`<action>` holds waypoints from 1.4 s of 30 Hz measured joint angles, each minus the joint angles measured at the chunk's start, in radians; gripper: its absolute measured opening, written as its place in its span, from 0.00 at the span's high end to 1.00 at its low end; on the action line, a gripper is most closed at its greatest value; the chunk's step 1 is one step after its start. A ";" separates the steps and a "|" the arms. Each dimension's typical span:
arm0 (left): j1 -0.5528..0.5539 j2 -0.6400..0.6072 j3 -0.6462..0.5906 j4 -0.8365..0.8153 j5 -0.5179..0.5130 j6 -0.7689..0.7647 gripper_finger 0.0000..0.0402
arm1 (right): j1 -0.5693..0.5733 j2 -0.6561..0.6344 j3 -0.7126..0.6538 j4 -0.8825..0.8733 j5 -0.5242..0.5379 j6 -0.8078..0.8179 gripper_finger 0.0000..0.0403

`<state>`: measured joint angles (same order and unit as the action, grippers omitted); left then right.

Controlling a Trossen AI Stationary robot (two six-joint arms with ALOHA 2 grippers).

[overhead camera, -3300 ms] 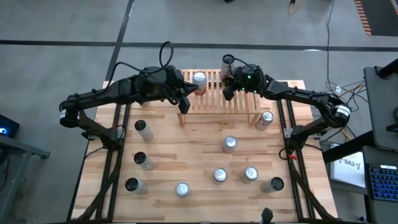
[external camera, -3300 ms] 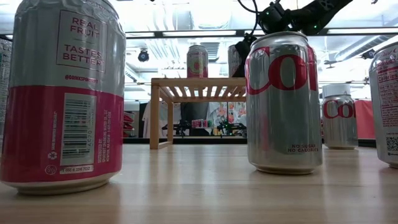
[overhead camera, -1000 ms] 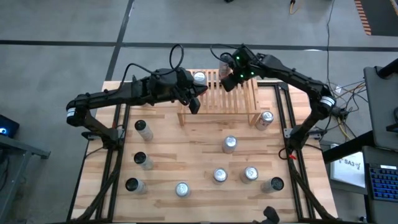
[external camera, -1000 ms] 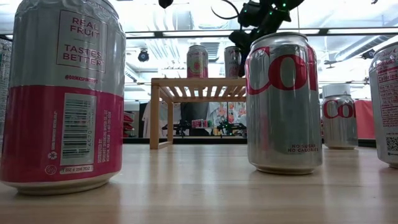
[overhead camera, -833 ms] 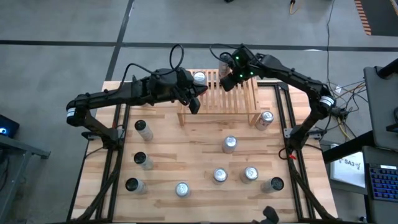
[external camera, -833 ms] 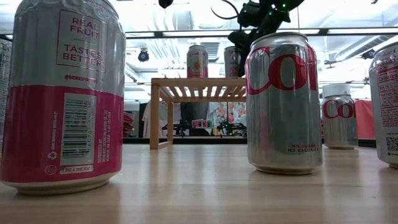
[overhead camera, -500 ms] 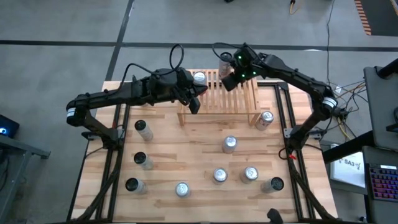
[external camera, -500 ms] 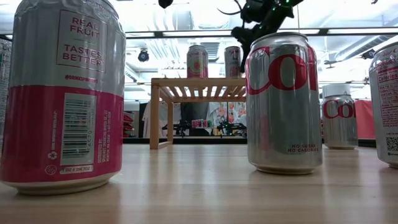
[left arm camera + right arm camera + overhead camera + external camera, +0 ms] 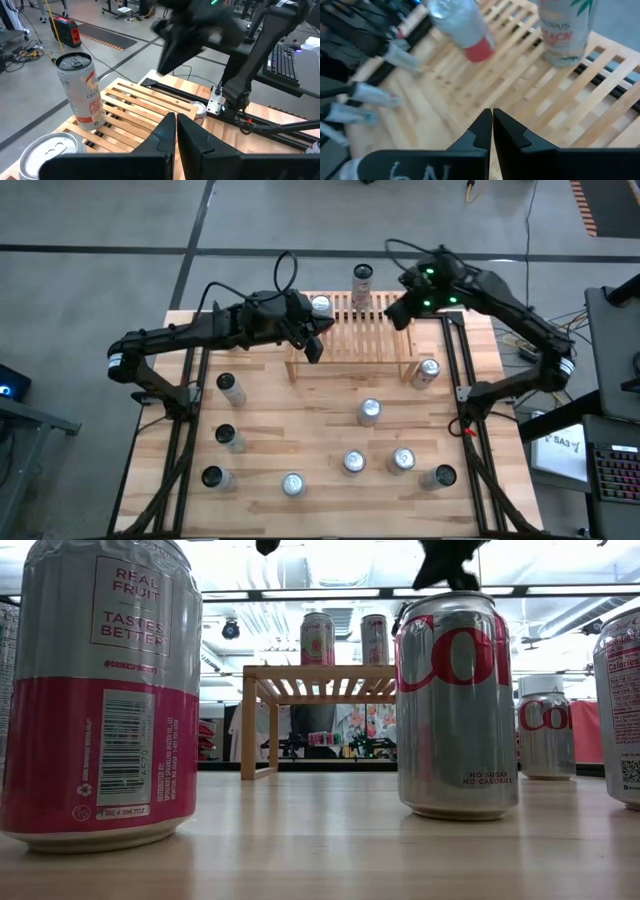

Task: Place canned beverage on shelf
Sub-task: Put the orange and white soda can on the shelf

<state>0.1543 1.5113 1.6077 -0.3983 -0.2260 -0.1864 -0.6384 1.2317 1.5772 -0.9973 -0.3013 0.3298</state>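
Fingers of the right gripper (image 9: 397,313) are pressed together, empty, above the slatted light-wood shelf (image 9: 352,340); two upright beverage cans (image 9: 362,278) are borne there.

The left gripper (image 9: 312,350) is likewise closed, empty.

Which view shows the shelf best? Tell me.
The high view: the whole slatted shelf shows from above, with two cans on its far edge. The low view shows only its front edge and legs; both wrist views show just some slats.

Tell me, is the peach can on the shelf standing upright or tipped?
Upright. The peach can stands on the shelf slats, lid up, apart from both claws.
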 joint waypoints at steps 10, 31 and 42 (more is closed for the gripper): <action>-0.057 0.010 0.000 -0.103 0.086 -0.220 1.00 | 0.070 -0.144 0.000 -0.015 -0.017 0.054 0.98; -0.302 0.002 0.028 -0.583 0.106 -0.299 1.00 | 0.571 -0.049 0.000 -0.065 0.087 0.522 0.98; -0.431 -0.031 0.026 -0.603 0.050 -0.185 1.00 | 0.819 0.098 0.000 -0.141 0.211 0.787 0.98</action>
<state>-0.2765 1.4802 1.6333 -1.0012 -0.1759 -0.3714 0.1802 1.3297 1.5768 -1.1385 -0.0905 1.1165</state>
